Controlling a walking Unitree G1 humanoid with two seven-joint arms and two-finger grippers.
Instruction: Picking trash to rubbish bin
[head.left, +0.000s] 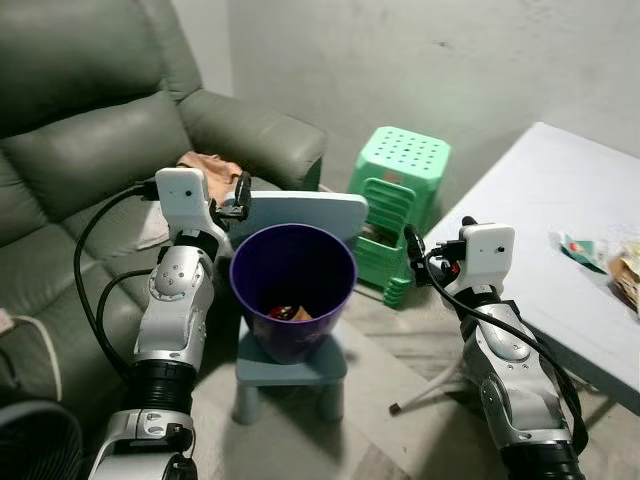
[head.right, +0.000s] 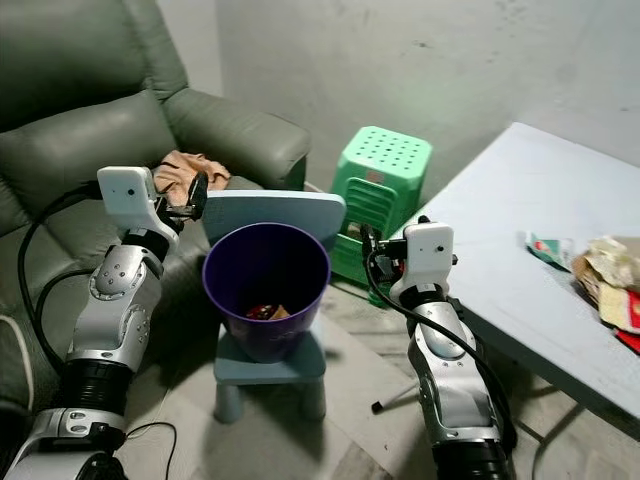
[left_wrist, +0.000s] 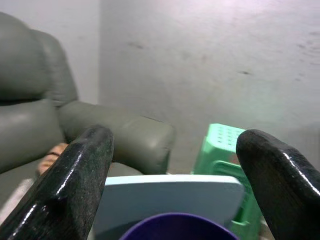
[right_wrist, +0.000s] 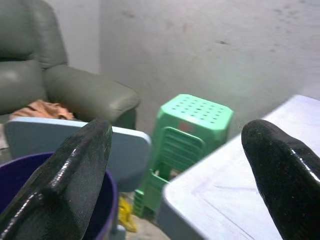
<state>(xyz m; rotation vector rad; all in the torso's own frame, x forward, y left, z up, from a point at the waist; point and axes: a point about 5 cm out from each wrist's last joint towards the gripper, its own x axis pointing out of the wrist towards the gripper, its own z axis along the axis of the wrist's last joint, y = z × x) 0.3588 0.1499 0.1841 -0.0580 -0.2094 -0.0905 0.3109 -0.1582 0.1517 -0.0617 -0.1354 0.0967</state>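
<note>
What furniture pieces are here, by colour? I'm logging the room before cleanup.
Grey-green: 1, sofa
Green: 1, stack of plastic stools
Pale blue: 1, small chair holding the purple bin
White: 1, table
Total: 4

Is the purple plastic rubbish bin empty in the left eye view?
No, the purple plastic rubbish bin already holds a few reddish and brown scraps of trash at its bottom.
</note>
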